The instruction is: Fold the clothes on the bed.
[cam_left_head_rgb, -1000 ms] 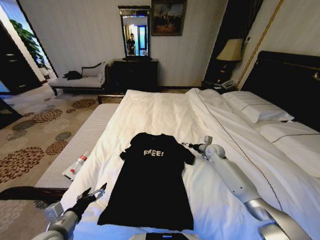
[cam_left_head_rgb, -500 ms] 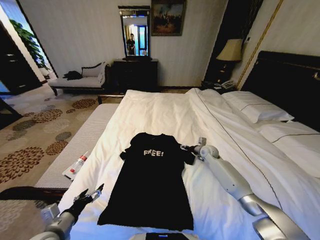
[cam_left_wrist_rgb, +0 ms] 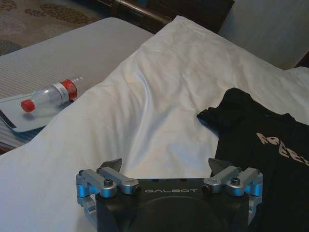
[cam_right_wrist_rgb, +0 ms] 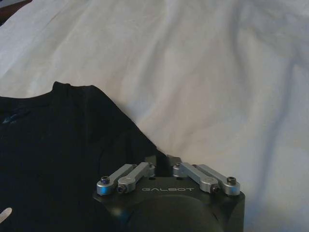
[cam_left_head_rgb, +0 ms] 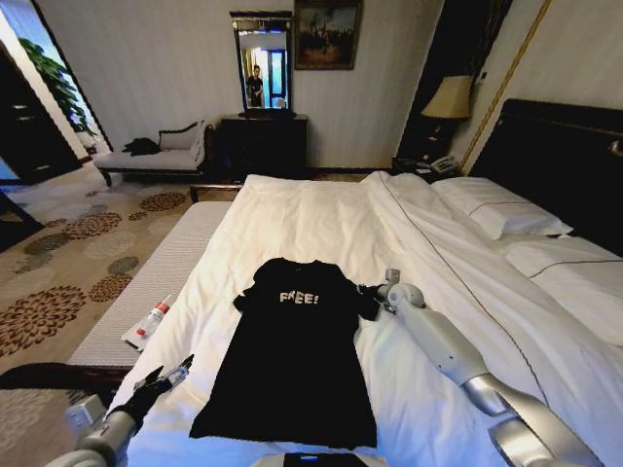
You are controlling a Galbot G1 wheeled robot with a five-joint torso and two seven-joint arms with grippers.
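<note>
A: Where's the shirt?

B: Black T-shirt (cam_left_head_rgb: 297, 355) with white "FREE!" lettering lies flat, chest up, on the white duvet of the bed (cam_left_head_rgb: 321, 219), collar toward the far end, hem nearest the robot. Both short sleeves spread out.

A: Right gripper?

B: Right gripper (cam_left_head_rgb: 371, 289) is down at the shirt's right sleeve. In the right wrist view its fingers (cam_right_wrist_rgb: 126, 175) are drawn close together, a narrow gap between the linkages, with the dark sleeve edge lying right at the tips. Tips themselves are hidden behind the gripper body, so whether cloth is actually pinched, I cannot tell.

A: Left one?

B: Left gripper (cam_left_head_rgb: 161, 379) sits low at the near left corner of the bed, beside the shirt's hem corner but apart from it. Fingers (cam_left_wrist_rgb: 110, 166) spread wide, nothing between them; white duvet shows in the gap, the shirt's left sleeve farther ahead and to one side.

A: Anything else about?

B: A clear plastic bottle (cam_left_wrist_rgb: 50, 95) with red cap, lying on its side on a small tray (cam_left_wrist_rgb: 10, 122) on the grey bench at the bed's left side.
</note>
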